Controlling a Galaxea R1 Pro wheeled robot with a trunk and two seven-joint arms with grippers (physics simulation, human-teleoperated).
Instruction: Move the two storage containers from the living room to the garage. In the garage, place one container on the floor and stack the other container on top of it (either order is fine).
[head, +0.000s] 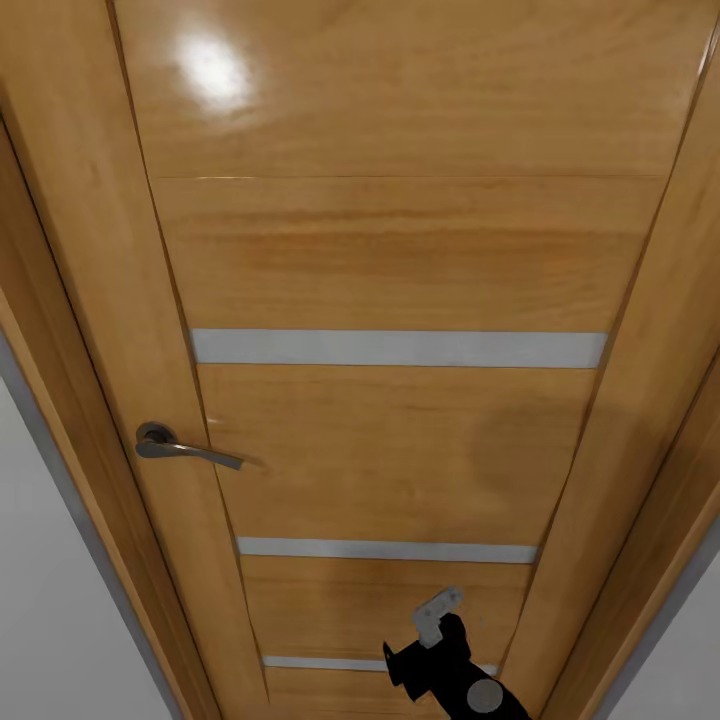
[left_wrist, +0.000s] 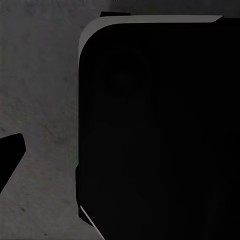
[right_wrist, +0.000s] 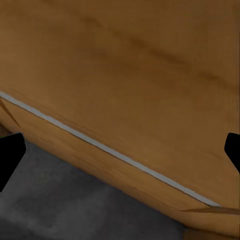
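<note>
1. Closed wooden door (head: 400, 250) straight ahead, warm orange-brown grain, glossy, with a bright light glare near its top.
2. Crossed by pale grey horizontal strips (head: 398, 348), three in the head view.
3. Fitted with a grey metal lever handle (head: 185, 448) on the left side.
4. Framed by a matching wooden jamb (head: 60, 330), with plain pale wall (head: 40, 600) to either side.
5. Met at the bottom by dark grey mottled concrete floor (right_wrist: 75, 205), seen from the right wrist.
</note>
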